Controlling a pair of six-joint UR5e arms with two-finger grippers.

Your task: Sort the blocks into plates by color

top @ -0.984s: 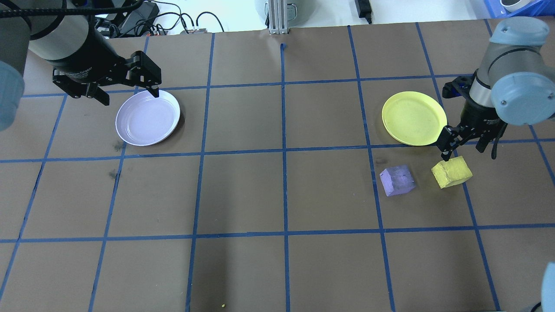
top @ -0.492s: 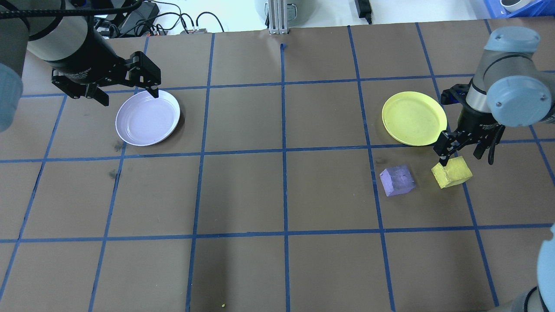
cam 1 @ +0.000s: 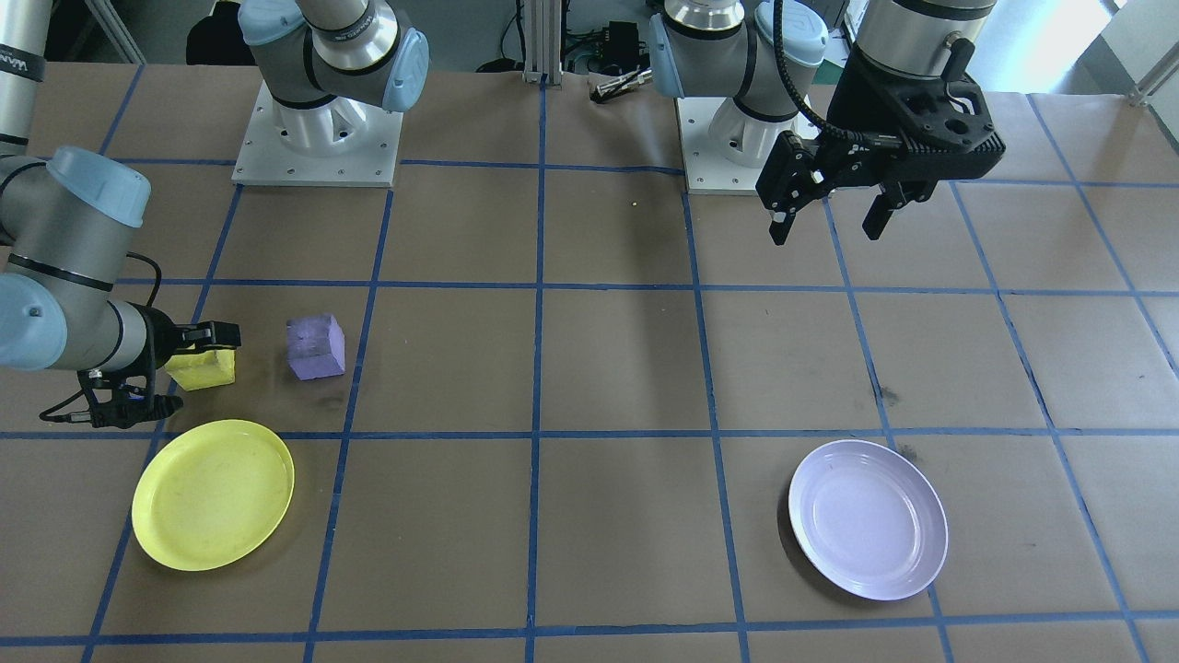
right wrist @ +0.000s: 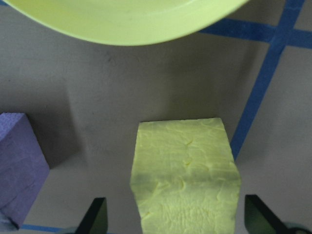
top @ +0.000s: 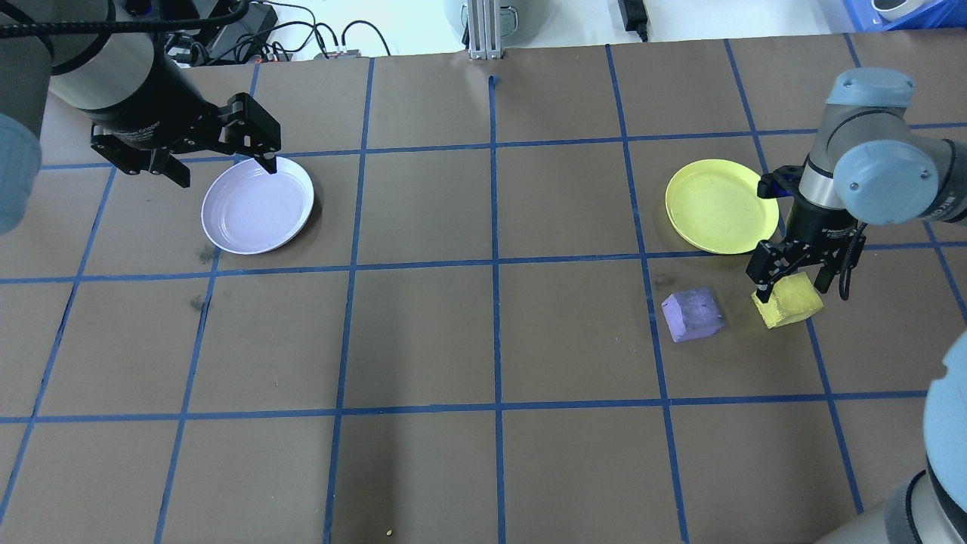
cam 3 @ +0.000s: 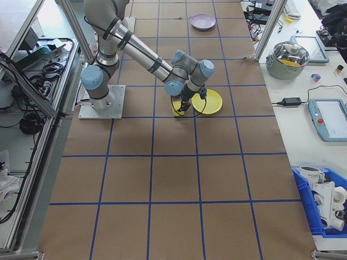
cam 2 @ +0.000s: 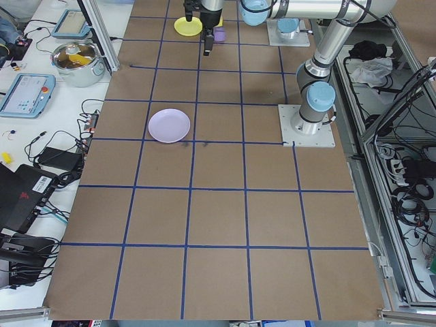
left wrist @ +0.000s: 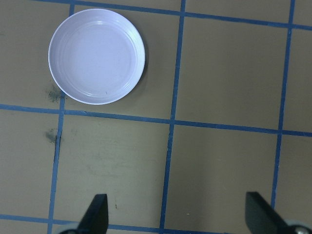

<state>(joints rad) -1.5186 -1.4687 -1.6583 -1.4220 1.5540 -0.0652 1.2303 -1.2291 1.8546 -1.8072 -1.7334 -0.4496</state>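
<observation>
1. The right gripper (top: pixel 795 279) has come down and toward 7 o'clock in the overhead view over the last second; it now sits over the yellow block (top: pixel 789 304), fingers spread to either side and not yet touching it.
2. In the right wrist view the yellow block (right wrist: pixel 185 175) lies centred between the two fingertips, so the approach looks lined up for a grasp; closing seems the next step.
3. The yellow block rests on the table at about 5 o'clock of the yellow plate (top: pixel 721 205), near its rim but apart from it.
4. The purple block (top: pixel 693 314) sits just beside the yellow one, at its 9 o'clock, untouched.
5. The left gripper (top: pixel 219 155) has hardly moved; it hangs spread and empty high above bare table, off to the side of the lavender plate (top: pixel 257 208).
6. Neither block is in a plate, so the sorting is only starting.
</observation>
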